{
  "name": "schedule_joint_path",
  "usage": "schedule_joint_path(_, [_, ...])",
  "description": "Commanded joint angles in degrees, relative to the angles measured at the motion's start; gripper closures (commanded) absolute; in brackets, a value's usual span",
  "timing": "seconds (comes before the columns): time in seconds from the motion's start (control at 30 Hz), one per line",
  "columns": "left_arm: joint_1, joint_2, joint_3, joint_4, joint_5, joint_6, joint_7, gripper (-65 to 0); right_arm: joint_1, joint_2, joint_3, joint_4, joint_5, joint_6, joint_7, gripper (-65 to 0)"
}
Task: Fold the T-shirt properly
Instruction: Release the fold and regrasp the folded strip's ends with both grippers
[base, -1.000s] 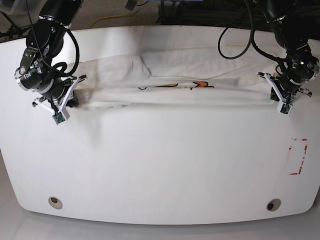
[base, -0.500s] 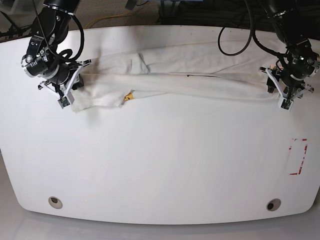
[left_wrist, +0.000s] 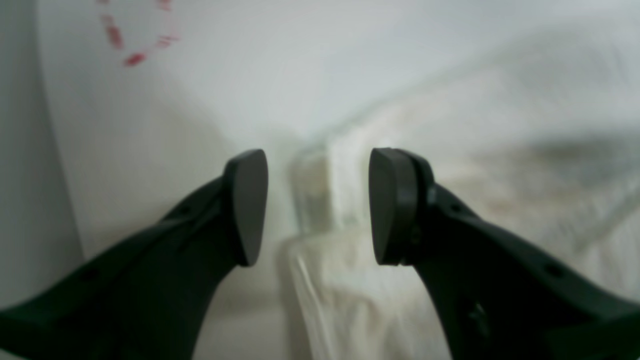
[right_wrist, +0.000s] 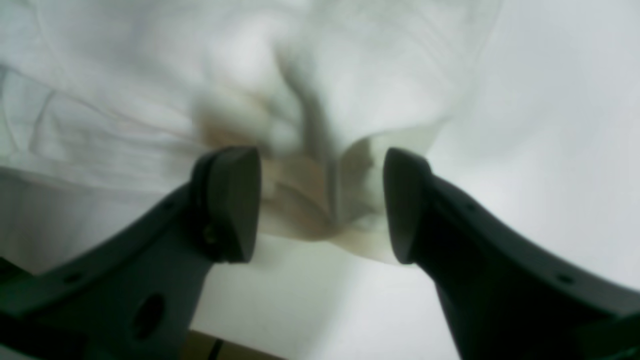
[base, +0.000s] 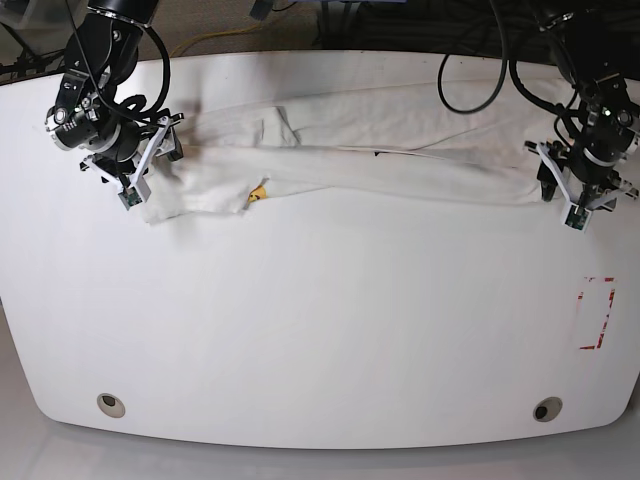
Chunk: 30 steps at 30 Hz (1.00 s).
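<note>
Across the worktop (base: 320, 330) the T-shirt (base: 400, 165) lies as a long band, one end beside each released end effector, left (base: 580, 205) and right (base: 135, 185).

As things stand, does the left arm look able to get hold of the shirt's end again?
Probably yes: the left gripper stands open with the T-shirt edge right between its fingers, nothing else on the table nearby.

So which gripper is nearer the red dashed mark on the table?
Left. The left gripper is just above the red dashed mark, at the T-shirt's end; the right gripper is across the table.
</note>
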Motion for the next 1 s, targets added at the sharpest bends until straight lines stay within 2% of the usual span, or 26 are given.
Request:
schedule_joint_path(0.0, [-2.23,0.17,-1.01,-2.69,-0.39,-0.06,-0.43,-36.5,0.55,0.39,0.29,1.04,0.58,-0.07,0.64,-37.7])
schedule_joint_path(0.17, [-6.71,0.08,-0.92,-11.39,-0.12,-0.06,-0.43,-44.3,0.64,-0.32,0.29,0.95,0.58,-0.07,0.64,-37.7])
schedule_joint_path(0.4, [-9.17,-0.62,-0.75,-20.18,-0.12,-0.06,-0.95,-44.6,0.90,-0.41,0.29,0.95,0.58,-0.07,0.64,-37.7])
schedule_joint_path(0.47, [-9.88,-1.42,-0.92,-22.29,-0.04,-0.06,-2.71,-44.2,0.90,-0.41,0.29,0.95,0.58,-0.07,0.64,-37.7])
schedule_joint_path(0.53, [-10.14,-1.59,-0.92,-24.31,-0.04,-0.06,-4.03,-40.3,0.90,-0.41,0.29,0.95,0.58,-0.07,0.64,-37.7])
schedule_joint_path(0.57, [-10.14,-1.59,-0.92,-25.37,-0.04,-0.06,-4.47,-35.8,0.90,-0.41,0.29,0.95,0.58,-0.07,0.64,-37.7])
schedule_joint_path(0.63, [-10.23,-1.59,-0.92,-26.51,-0.12,-0.06,-5.09,-24.6,0.81,-0.41,0.29,0.95,0.58,-0.07,0.73,-37.7])
schedule_joint_path(0.73, [-10.23,-1.68,-0.92,-26.25,-0.21,-0.06,-5.17,-3.8,0.64,-0.41,0.38,0.95,0.49,-0.07,1.61,-37.7])
schedule_joint_path(0.77, [-10.23,-1.59,-0.92,-26.25,-0.21,-0.06,-5.09,0.0,0.64,-0.41,0.38,0.95,0.49,-0.07,1.87,-37.7])
schedule_joint_path(0.97, [-8.12,-1.15,-1.10,-17.81,-0.56,-0.06,-4.82,0.0,0.37,-0.49,0.38,0.69,0.58,-0.07,2.05,-37.7])
